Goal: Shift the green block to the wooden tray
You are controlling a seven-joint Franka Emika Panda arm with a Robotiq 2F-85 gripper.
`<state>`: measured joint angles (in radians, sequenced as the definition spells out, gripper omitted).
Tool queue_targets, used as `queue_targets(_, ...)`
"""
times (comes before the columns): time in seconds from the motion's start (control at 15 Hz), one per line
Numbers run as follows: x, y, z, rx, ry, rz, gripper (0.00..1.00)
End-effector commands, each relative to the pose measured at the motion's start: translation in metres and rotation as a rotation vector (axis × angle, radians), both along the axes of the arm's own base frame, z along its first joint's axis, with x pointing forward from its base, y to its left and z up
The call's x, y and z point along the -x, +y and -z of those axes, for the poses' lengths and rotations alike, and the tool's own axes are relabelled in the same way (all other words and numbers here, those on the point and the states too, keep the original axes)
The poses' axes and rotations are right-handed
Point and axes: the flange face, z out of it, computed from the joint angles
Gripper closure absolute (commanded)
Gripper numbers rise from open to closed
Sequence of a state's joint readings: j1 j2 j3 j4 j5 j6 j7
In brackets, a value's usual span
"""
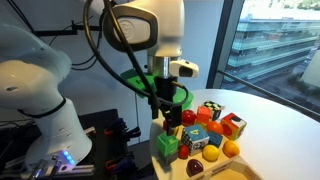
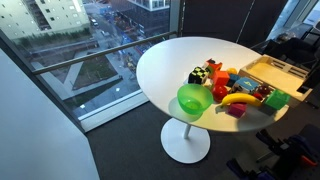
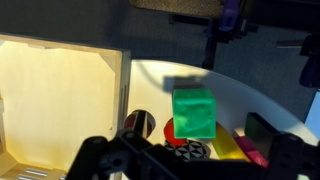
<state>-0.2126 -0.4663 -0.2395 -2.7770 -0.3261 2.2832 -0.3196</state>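
Note:
The green block [image 3: 193,112] is a light-green cube on the white table, just right of the wooden tray [image 3: 60,100] in the wrist view. In both exterior views it sits at the edge of the toy cluster [image 1: 167,147] [image 2: 277,100], near the tray [image 2: 275,72]. My gripper [image 1: 166,103] hangs above the block, not touching it. In the wrist view its dark fingers [image 3: 190,160] are spread wide at the bottom edge, with nothing between them.
Around the block lie a red ball [image 3: 178,130], a yellow piece [image 3: 228,145] and dark pieces. The round white table [image 2: 165,60] also holds a bright green bowl [image 2: 193,99], a banana [image 2: 235,98] and a black patterned cube [image 2: 200,75]. A window runs beside the table.

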Motion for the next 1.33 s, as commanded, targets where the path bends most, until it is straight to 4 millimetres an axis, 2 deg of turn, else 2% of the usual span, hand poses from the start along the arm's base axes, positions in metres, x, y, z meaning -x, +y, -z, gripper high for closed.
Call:
queue_targets(0.0, -0.006, -0.004, 0.012, 0.012, -0.018, 0.049, 0.00)
queue_targets(1.2, -0.020, -0.003, 0.076, -0.044, -0.013, 0.103, 0.00)
queue_targets(1.27, -0.020, -0.003, 0.079, -0.045, -0.010, 0.106, 0.22)
